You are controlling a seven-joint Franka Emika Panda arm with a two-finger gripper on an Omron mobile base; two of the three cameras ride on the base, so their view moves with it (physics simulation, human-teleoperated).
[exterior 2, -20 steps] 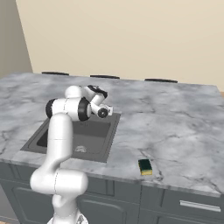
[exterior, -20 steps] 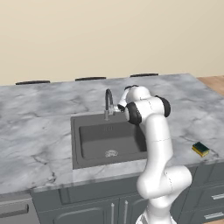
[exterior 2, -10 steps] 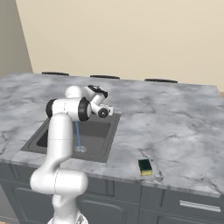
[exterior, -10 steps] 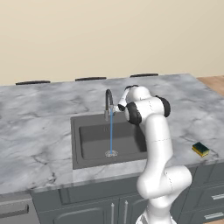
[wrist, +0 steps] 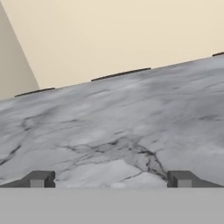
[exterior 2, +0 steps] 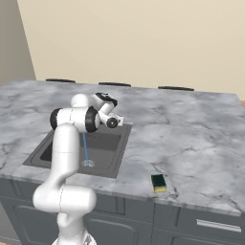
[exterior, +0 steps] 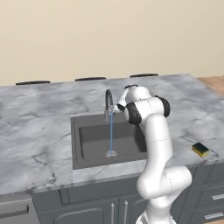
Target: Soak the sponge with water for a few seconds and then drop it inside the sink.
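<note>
Running straight down from the faucet (exterior: 108, 99), the water (exterior: 111, 133) lands on the drain at the middle of the sink (exterior: 87, 146), so the stream is ready for soaking; the gripper (wrist: 109, 179) hangs up beside the faucet head, at the far right corner of the basin, a placement that fits a hand working the tap rather than one fetching anything; its fingertips (wrist: 40, 179) stand wide apart with bare marble between them, gripping nothing. Well apart from all this, the sponge (exterior 2: 158, 182) lies flat on the counter (exterior 2: 191, 143) to the right of the sink, green layer up, just inside the near edge; nothing touches it, so I judge picking it up to be the step at hand. Open marble stretches between basin and sponge, leaving free room for the arm to swing right and toward the near side; the tight spot is the counter's near lip, where a careless nudge could tip the sponge off the front; the faucet's curved neck also stands close to the hand.
</note>
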